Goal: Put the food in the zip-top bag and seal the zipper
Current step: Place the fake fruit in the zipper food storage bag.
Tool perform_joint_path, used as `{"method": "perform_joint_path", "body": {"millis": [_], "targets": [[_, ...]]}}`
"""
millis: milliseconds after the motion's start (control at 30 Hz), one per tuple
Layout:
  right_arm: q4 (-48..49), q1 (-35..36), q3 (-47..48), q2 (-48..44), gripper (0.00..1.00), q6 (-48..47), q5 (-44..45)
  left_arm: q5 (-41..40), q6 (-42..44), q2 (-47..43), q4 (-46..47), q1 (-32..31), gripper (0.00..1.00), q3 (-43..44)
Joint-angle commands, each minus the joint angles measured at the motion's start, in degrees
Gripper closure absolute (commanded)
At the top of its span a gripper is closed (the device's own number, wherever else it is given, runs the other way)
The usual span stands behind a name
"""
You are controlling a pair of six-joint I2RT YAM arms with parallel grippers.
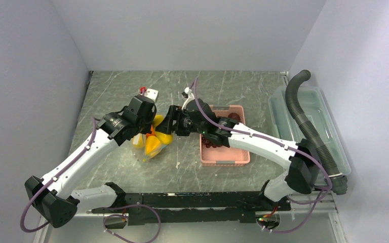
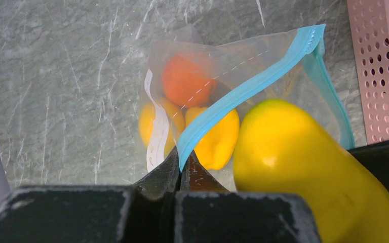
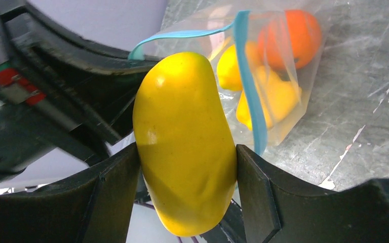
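The clear zip-top bag hangs above the table, mouth partly open. My left gripper is shut on one end of its teal zipper. Inside lie a round orange fruit and yellow pieces. My right gripper is shut on a large yellow fruit, held at the bag's mouth beside the zipper. From above, the bag hangs between the left gripper and the right gripper. Dark grapes sit in the pink basket.
The pink perforated basket stands right of the bag, under the right arm. A rigid clear bin sits at the far right with a grey corrugated hose across it. A small white-and-red bracket sits on the left gripper.
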Motion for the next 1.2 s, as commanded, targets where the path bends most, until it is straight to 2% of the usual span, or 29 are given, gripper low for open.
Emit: {"method": "perform_joint_path", "body": {"millis": [0,267,467,667,767,867,1000,1167], "targets": [[2.9,0.3,1.0,1.5,0.62,3.6,3.8,-0.5,0.0,-1.6,1.8,0.3,1.00,0.3],[0.3,0.3,2.3,5.1,0.62,6.7,12.2,0.8,0.3,-2.5,2.4,0.2,1.00,0.2],[-2.2,0.3,5.5,7.8,0.57,9.1,15.4,1.8,0.7,-2.9,2.7,0.3,1.00,0.1],[-1.8,0.4,6.3,8.6,0.46,9.7,15.7,1.6,0.6,-2.5,2.6,0.2,1.00,0.1],[-1.7,0.7,6.7,8.9,0.33,9.2,15.4,1.4,0.5,-2.4,2.5,0.3,1.00,0.2],[-1.1,0.9,6.7,9.1,0.26,8.8,14.9,1.1,0.5,-2.4,2.4,0.3,1.00,0.2],[-0.5,1.0,6.7,9.0,0.19,7.6,13.5,0.9,0.5,-2.3,2.3,0.3,1.00,0.2],[0.1,1.2,6.4,8.2,0.16,6.5,13.0,0.7,0.5,-2.3,2.3,0.3,1.00,0.2]]}}
